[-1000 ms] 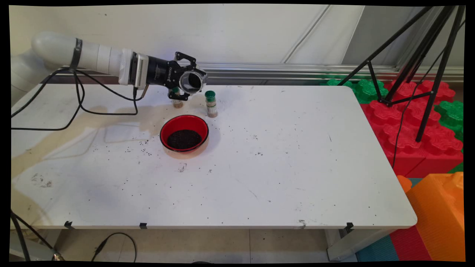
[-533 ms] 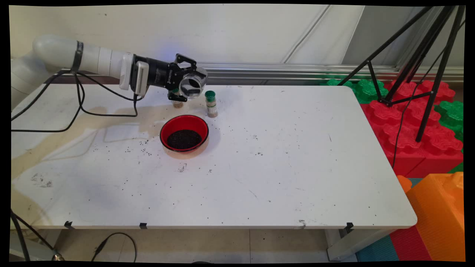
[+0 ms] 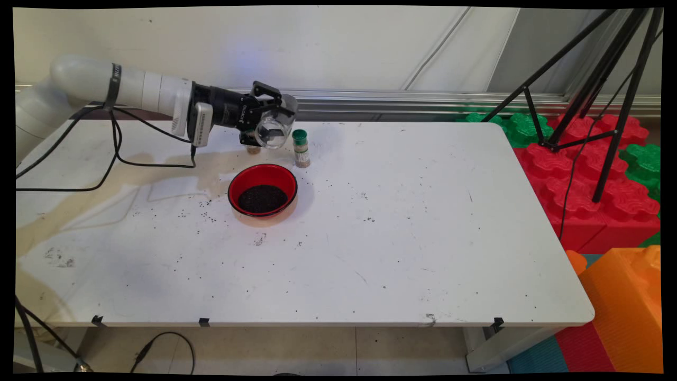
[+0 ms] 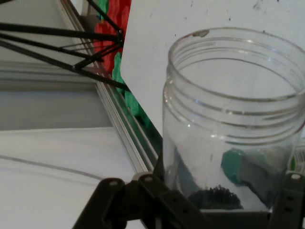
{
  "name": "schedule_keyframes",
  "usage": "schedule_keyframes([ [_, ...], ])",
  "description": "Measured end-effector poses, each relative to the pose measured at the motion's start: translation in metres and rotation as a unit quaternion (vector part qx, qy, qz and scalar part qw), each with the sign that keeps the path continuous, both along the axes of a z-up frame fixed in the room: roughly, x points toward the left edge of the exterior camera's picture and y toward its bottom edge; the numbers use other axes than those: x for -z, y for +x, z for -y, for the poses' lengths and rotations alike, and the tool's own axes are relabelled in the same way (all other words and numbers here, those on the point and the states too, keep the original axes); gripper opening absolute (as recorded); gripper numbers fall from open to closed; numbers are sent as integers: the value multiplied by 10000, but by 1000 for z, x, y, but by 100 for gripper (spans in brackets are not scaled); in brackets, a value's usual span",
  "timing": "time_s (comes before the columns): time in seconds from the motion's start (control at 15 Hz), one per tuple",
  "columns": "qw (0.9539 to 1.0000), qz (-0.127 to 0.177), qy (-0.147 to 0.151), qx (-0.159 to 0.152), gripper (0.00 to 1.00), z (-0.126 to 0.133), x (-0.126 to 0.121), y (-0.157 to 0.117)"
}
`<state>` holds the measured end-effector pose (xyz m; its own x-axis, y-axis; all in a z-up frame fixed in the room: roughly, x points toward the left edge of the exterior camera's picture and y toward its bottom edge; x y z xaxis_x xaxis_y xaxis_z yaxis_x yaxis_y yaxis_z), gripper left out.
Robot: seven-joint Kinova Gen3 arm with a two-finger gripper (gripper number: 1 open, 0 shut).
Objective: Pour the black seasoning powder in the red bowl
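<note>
Upper left: gripper [image 3: 267, 123] jaws pinch a tilted clear jar [image 3: 271, 128]; leftover grains could spill short of the red bowl [image 3: 262, 190]; the green-capped bottle [image 3: 301, 148] risks a knock.

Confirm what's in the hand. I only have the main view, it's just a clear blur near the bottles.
Observer: The hand holds a clear plastic jar, lid off, threaded mouth open.
Operator: Anything left inside?
Observer: Only a small clump of dark grains low in the jar; the rest looks empty.
Operator: Which way does its mouth face?
Observer: Toward the table's front edge, on the side where the red bowl stands.
</note>
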<state>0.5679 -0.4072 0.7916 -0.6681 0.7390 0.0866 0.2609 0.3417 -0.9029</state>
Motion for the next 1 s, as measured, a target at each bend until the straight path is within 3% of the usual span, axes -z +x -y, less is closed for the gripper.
schedule_keyframes([
  [0.53,9969,443,-544,342,0,-2,3,-2],
  [1.0,9884,854,-1066,669,0,-4,4,-3],
])
